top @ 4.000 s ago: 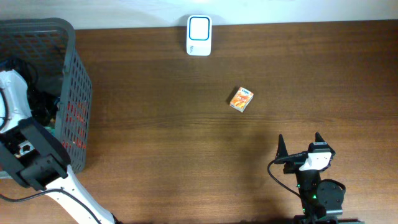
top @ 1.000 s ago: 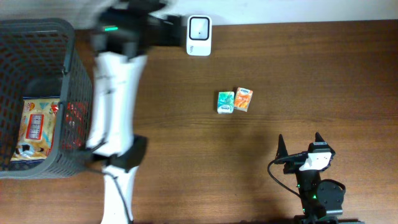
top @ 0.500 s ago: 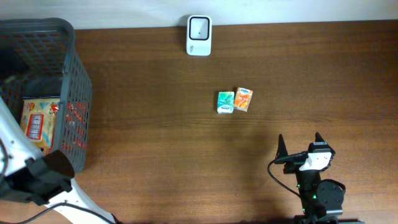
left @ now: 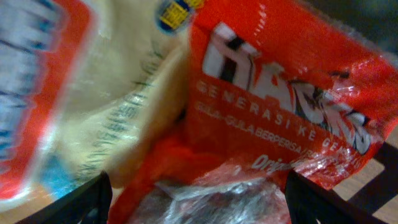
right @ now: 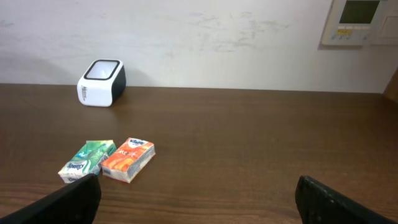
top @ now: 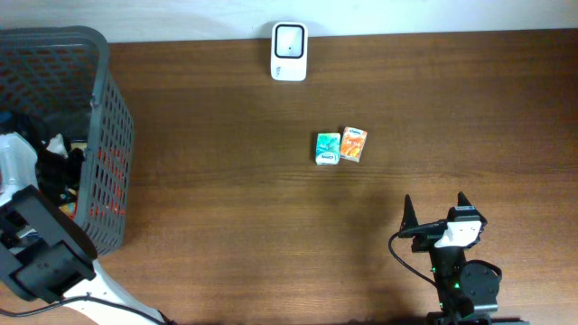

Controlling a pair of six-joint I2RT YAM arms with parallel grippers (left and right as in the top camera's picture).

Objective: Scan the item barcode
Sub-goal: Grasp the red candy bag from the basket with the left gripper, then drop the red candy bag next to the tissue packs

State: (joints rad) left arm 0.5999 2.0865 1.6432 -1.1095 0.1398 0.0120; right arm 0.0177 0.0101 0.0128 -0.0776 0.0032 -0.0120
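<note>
My left gripper (top: 60, 159) is down inside the grey basket (top: 114, 135). In the left wrist view it (left: 198, 202) stands open, its dark fingers on either side of a crinkled red snack bag (left: 280, 106) with a clear plastic part. A yellow packet (left: 118, 106) lies beside the bag. The white scanner (top: 289, 51) stands at the table's far edge, also seen from the right wrist as scanner (right: 101, 83). My right gripper (top: 436, 209) rests open and holds nothing near the front right.
A green tissue pack (top: 328, 148) and an orange tissue pack (top: 353, 144) lie side by side mid-table; the right wrist view shows the green pack (right: 87, 160) left of the orange pack (right: 128, 159). The basket fills the left edge. A wall panel (right: 359, 18) hangs behind.
The left arm swung from near the scanner back to the basket and dropped into it over the snack bags. Its jaws have narrowed slightly. The right arm has not moved.
</note>
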